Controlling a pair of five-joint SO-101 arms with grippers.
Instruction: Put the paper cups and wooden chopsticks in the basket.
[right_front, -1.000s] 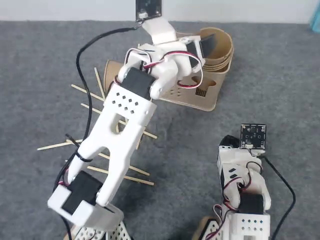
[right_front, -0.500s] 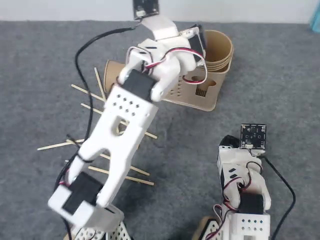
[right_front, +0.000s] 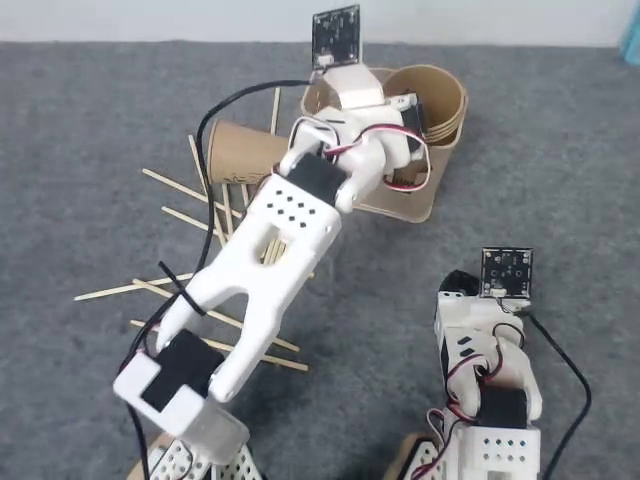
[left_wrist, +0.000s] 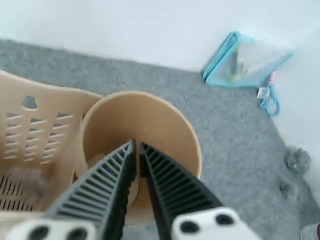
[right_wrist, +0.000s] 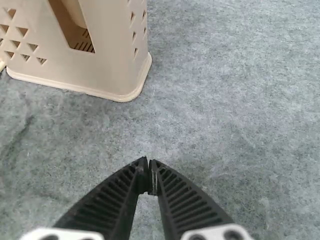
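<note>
The left claw (left_wrist: 136, 146), pinched together and empty, hangs over the mouth of the cup stack (left_wrist: 145, 117) at the basket's (left_wrist: 35, 125) far right corner. The right claw (right_wrist: 148, 165), also closed on nothing, sits nearer over the carpet (right_wrist: 225, 100). Another cup (right_front: 240, 152) lies left of the basket, with chopsticks (right_front: 205, 290) scattered nearer.

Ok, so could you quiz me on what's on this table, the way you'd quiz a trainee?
1. True or false: all the paper cups are inside the basket.
2. Where do the wooden chopsticks lie? A) all in the basket B) scattered on the grey carpet C) in the right gripper
3. Fill in: the right gripper is ___ (open or shut).
Key: 1 false, a lying cup rests on its side on the carpet beside the basket. 2 B. 3 shut.
</note>
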